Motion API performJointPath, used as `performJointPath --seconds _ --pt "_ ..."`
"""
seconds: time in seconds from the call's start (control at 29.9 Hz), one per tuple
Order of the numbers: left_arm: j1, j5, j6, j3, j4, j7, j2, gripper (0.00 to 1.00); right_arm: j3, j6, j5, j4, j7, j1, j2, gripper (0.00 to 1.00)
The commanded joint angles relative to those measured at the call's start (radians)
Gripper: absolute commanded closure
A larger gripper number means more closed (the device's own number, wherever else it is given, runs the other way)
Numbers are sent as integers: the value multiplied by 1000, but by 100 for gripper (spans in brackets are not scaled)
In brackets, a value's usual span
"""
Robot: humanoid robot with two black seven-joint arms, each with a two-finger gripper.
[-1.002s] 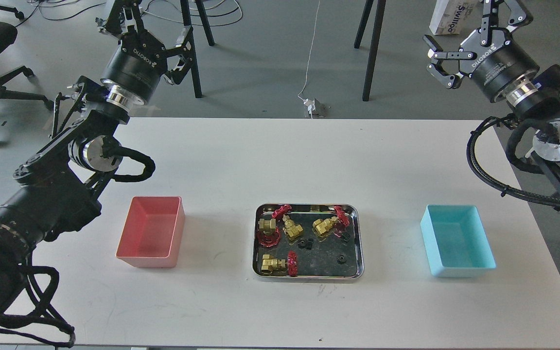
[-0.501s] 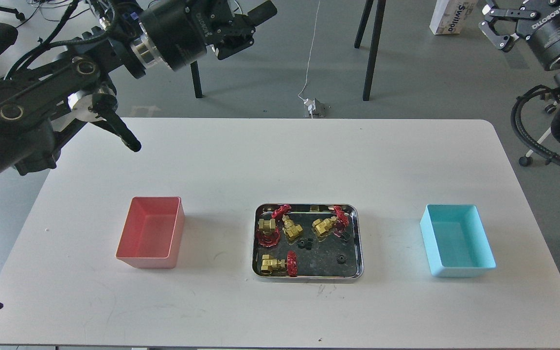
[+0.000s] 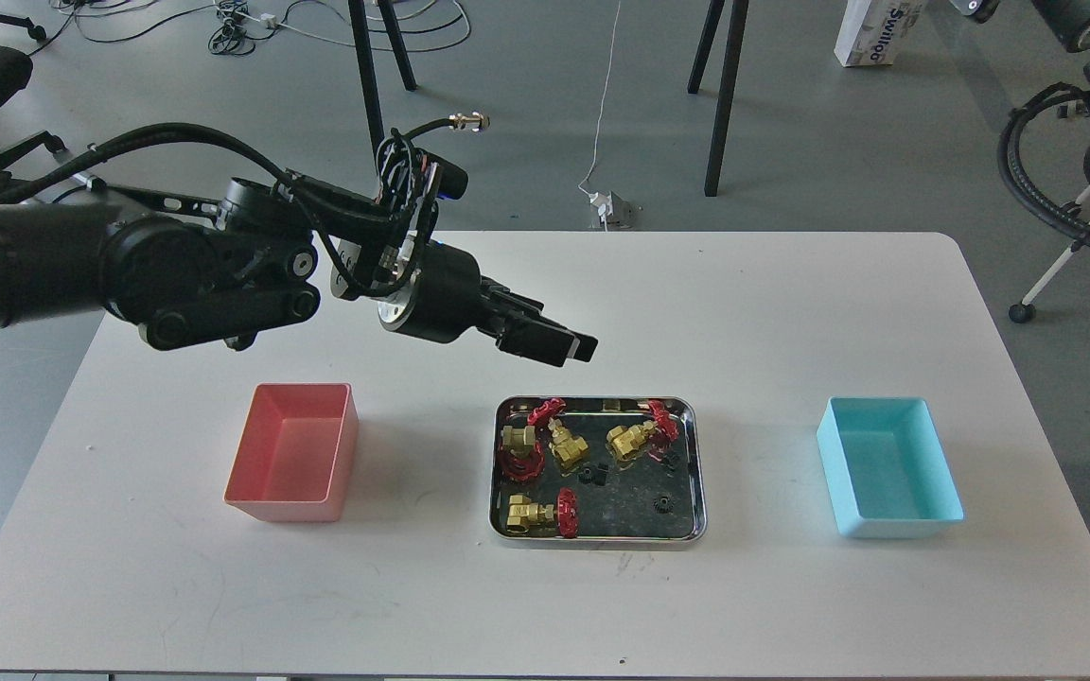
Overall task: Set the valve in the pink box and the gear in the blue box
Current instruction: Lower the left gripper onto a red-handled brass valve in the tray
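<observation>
Several brass valves with red handwheels (image 3: 539,514) lie in a shiny steel tray (image 3: 699,473) at the table's middle, with tiny black gears (image 3: 662,504) among them. The pink box (image 3: 294,452) stands left of the tray and looks empty. The blue box (image 3: 888,466) stands right of it and looks empty. My left gripper (image 3: 575,346) hangs just behind the tray's far edge, above the table and holding nothing; its dark fingers cannot be told apart. My right arm (image 3: 1080,19) is at the top right corner, with its fingers cut off by the frame's edge.
The white table (image 3: 545,605) carries only the tray and the two boxes. My left arm (image 3: 204,274) stretches over the table's far left. Chair and table legs, cables and a white carton stand on the floor behind.
My left arm has swung down and to the right, from high at the back left to just behind the tray. My right gripper has risen almost out of the top right corner.
</observation>
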Motion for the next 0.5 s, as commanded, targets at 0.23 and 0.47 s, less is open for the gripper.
performJointPath --seconds 0.23,0.47 --pt "149 114 137 70 73 0 -54 2 -4 -67 -1 -43 -35 -17 68 0" --pt "249 126 155 64 196 0 -77 2 -2 -70 0 -39 -45 -39 74 0"
